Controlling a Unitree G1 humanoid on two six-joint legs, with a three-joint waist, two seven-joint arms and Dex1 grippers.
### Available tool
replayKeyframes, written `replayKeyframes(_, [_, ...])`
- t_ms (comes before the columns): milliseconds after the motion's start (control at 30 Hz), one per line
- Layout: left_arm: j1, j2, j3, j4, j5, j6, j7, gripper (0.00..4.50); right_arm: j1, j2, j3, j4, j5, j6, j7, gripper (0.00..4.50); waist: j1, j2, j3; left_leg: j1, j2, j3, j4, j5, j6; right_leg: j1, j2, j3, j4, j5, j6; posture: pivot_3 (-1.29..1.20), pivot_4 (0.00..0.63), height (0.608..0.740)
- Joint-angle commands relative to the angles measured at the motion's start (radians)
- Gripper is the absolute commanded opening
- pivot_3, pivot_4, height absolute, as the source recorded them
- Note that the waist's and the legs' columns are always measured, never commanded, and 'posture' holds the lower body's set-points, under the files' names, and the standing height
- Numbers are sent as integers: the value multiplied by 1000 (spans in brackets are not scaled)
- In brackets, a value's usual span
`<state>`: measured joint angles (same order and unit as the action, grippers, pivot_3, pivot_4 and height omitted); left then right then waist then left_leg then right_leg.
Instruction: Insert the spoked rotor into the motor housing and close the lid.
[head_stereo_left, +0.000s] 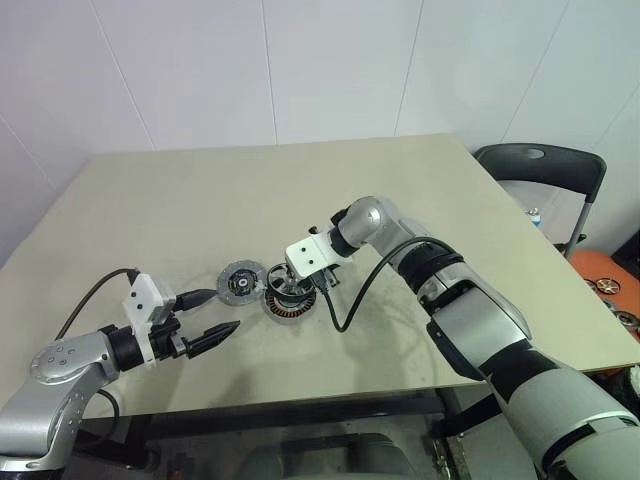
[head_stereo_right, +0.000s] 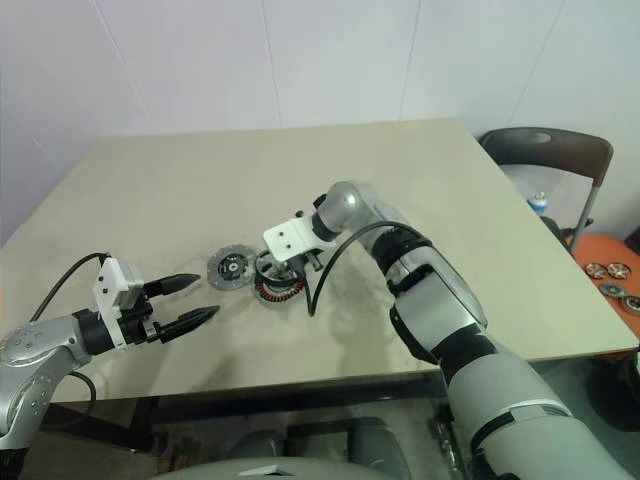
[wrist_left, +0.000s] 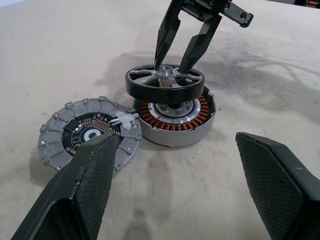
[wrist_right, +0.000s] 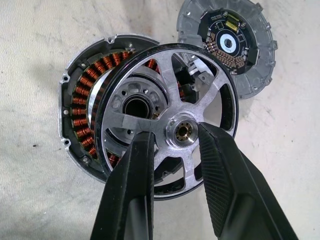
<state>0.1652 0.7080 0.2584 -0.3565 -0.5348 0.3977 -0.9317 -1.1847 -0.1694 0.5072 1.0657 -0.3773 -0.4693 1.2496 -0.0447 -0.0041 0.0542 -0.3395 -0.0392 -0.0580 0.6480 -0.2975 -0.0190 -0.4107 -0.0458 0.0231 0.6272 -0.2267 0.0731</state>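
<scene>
1. Tabletop (head_stereo_left: 200, 190): beige, matte; it carries the housing and the lid near its front middle. A dark folding chair (head_stereo_left: 545, 170) stands beyond its right far corner.
2. Right arm: reaches in from the right and bends down over the parts. Right gripper (wrist_right: 175, 137) is clenched on the rotor's central hub, one black finger (wrist_right: 131, 190) on each side of it.
3. Left arm: low at the front left edge of the tabletop. Left gripper (head_stereo_left: 212, 318) is released, fingers spread wide and holding nothing, pointing toward the parts but well apart from them.
4. Housing (wrist_left: 175, 117): round shallow cup resting flat on the tabletop, with a ring of copper windings around a silvery hub, open side up.
5. Lid (wrist_left: 82, 137): flat grey ribbed disc with a dark centre showing a small circuit board. It lies flat on the tabletop, its edge touching or just beside the housing, on the side toward the left gripper.
6. Rotor (wrist_left: 164, 80): black-rimmed wheel with pale spokes, held above the housing, slightly tilted and offset from the housing's centre; not seated, with a gap visible below the rim in the left wrist view.
</scene>
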Motion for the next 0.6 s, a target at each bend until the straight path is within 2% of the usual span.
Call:
replayKeyframes(33, [-7,4,14,-17,-7,-13,3,4016,-7,-2,3,-7,-1,-10,5,956,0,0,0,0,0,0,0,0,0,0,0,0,0,0,0,0,0,740])
replayKeyframes(367, [-3,4,17,-20,-8,-8,6,4016,13,-22,13,-20,-7,-12,59,956,0,0,0,1,0,0,0,0,0,1,0,0,0,0,0,0,0,740])
replayKeyframes(600, [-11,3,12,-12,-4,-12,5,4016,5,-20,10,-11,-15,-9,36,956,0,0,0,1,0,0,0,0,0,1,0,0,0,0,0,0,0,740])
